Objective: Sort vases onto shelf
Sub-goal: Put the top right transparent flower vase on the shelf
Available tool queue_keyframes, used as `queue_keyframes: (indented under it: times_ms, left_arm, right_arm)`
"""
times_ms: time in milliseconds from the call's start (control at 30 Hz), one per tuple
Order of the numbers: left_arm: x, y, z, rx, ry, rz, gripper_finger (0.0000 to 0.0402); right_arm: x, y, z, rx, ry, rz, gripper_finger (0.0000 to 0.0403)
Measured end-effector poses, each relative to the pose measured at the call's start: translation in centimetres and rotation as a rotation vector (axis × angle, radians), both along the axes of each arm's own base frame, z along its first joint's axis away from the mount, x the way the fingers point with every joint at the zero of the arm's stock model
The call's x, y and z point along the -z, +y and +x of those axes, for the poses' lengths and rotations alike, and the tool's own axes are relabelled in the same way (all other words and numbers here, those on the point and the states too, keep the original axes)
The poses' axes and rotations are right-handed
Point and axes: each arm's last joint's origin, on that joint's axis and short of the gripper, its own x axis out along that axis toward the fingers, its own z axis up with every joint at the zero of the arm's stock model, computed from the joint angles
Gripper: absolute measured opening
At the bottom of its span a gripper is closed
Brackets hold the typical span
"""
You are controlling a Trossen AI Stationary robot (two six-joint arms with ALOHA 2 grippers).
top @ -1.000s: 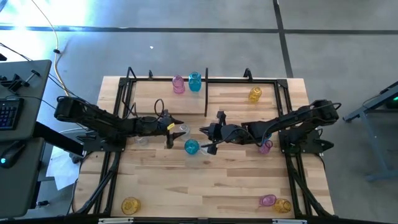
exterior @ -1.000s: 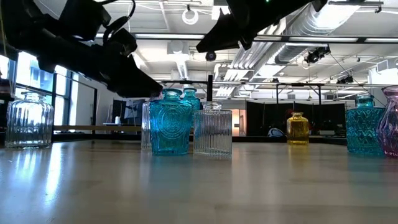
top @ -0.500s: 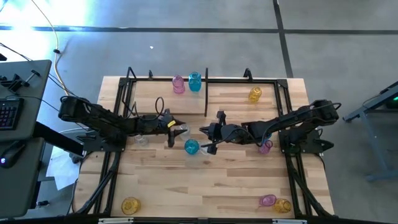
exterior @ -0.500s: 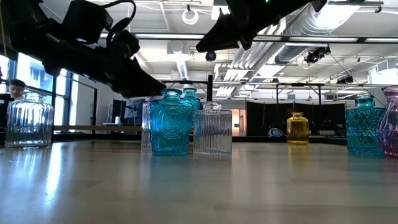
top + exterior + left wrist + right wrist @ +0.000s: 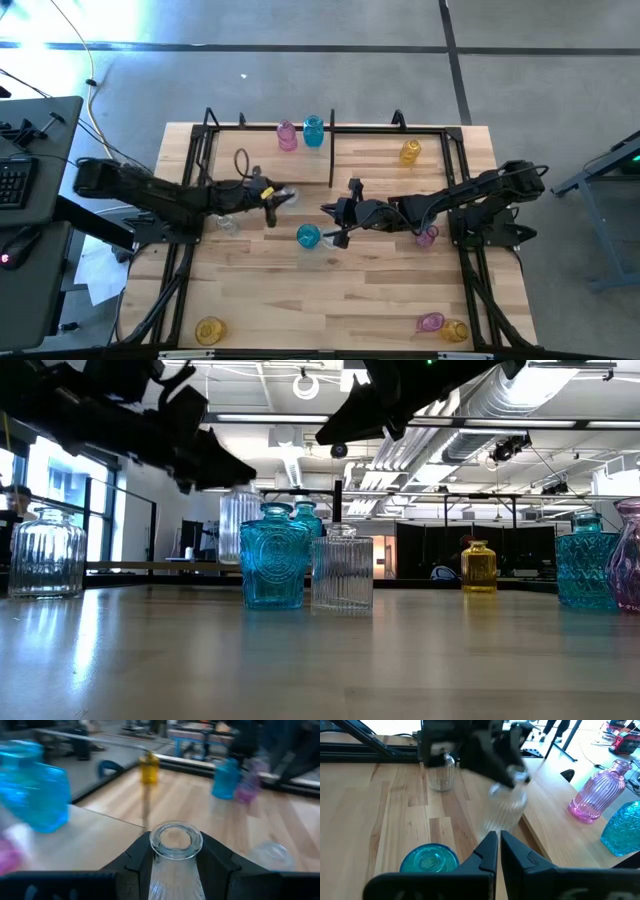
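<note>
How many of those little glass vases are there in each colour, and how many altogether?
Yellow vases: 3
Pink vases: 3
Teal vases: 3
Clear vases: 3, one held in the left hand
Total: 12, counted from overhead and low down

We see the left gripper (image 5: 215,468) holding a clear ribbed vase (image 5: 238,512) aloft, just behind the teal vase (image 5: 273,556).
</note>
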Motion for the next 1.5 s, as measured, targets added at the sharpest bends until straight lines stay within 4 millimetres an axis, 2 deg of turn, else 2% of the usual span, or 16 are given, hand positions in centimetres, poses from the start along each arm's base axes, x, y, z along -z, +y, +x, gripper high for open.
queue_keyframes:
  times_ms: [267,500,733,900,1500]
  left_arm:
    - [-2.8,1.2,-3.4,-0.311,-0.034,0.058,0.0107]
    - [-2.8,4.2,-4.7,-0.512,0.002,0.066,0.0107]
    - [-2.4,7.1,-5.0,-0.616,0.017,0.089,0.0107]
    - [-2.0,8.6,-4.9,-0.614,0.002,0.069,0.0107]
    - [0.3,11.8,-4.2,-0.700,0.026,0.064,0.0107]
  right_arm:
    - [0.0,0.0,0.0,0.000,0.001,0.000,0.0002]
    - [0.0,0.0,0.0,0.000,0.000,0.000,0.0002]
    - [0.0,0.0,0.0,0.000,0.000,0.000,0.0002]
    - [0.0,0.0,0.0,0.000,-0.001,0.000,0.0002]
    - [0.0,0.0,0.0,0.000,-0.001,0.001,0.0002]
